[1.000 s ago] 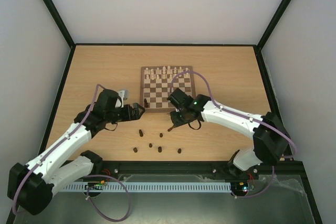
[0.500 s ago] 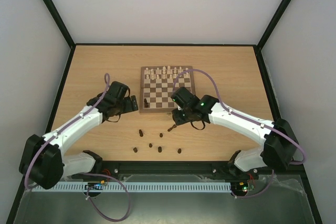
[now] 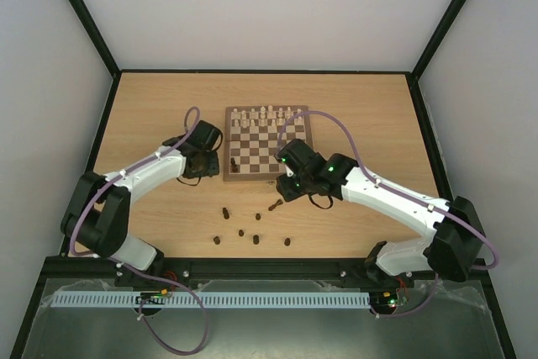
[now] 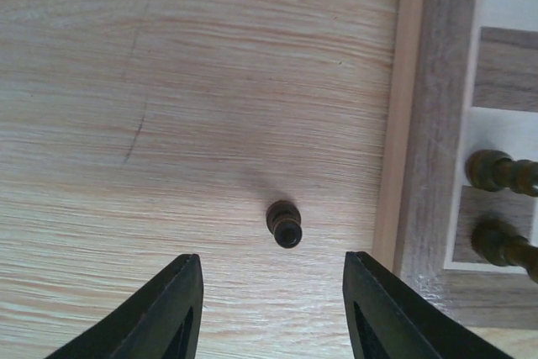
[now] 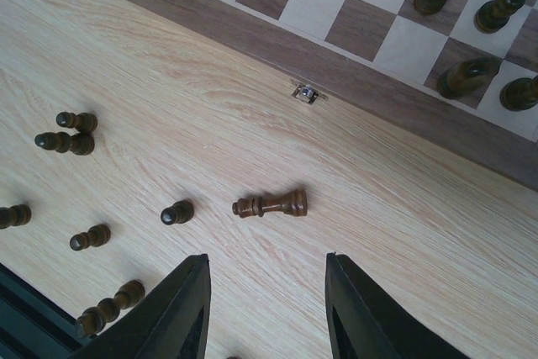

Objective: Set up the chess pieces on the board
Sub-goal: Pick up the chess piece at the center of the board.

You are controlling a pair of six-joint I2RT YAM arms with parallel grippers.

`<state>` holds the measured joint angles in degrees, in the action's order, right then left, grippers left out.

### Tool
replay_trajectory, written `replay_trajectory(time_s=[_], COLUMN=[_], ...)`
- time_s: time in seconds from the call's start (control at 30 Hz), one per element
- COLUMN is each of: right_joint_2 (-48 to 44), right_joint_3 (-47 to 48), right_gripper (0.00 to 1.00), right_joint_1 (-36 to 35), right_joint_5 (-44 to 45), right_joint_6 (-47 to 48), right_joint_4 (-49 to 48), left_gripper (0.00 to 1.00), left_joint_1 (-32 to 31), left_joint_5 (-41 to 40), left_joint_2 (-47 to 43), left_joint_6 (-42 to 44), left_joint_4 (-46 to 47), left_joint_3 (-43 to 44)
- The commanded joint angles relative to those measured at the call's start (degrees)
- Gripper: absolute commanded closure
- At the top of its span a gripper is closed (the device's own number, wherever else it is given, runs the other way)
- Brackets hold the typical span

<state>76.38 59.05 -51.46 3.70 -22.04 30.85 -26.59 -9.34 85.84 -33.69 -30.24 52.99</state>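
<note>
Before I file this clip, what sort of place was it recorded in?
Most likely a lab robot test cell: a wooden table boxed in by plain white walls, the left arm and right arm bolted at its near edge, and a small chessboard as the task prop.

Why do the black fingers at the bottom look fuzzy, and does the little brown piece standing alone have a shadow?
Left wrist view: the fingers sit close to the lens, so probably out of focus; the standing pawn is sharp, with a faint shadow reaching up-left. Right wrist view: the fallen piece looks crisp. Top view: even light, no glare.
</note>
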Motion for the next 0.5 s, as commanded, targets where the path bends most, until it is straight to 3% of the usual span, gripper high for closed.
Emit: replay_trajectory(time_s=[0.0,0.3,0.47], right_joint_2=[-1.6,-2.3,-2.9], right_joint_3=[-1.1,-1.3,-1.7], right_gripper=[0.62,0.62,0.62], right_joint_1=[0.0,-0.1,-0.1], right_joint_5=[-1.3,-1.6,-1.1], right_joint_6=[1.0,1.1,1.0], right_joint_4=[0.5,0.7,0.7], left_gripper=[0.54,0.62,0.72], left_joint_1=[0.2,-0.1,-0.1], left_joint_5=[-0.6,0.6,1.1], left_joint_2=[2.7,7.3,9.2], left_joint_6=[0.4,0.9,1.2], left_joint_4=[-0.7,1.4,2.5], left_joint_3=[1.1,1.5,2.2])
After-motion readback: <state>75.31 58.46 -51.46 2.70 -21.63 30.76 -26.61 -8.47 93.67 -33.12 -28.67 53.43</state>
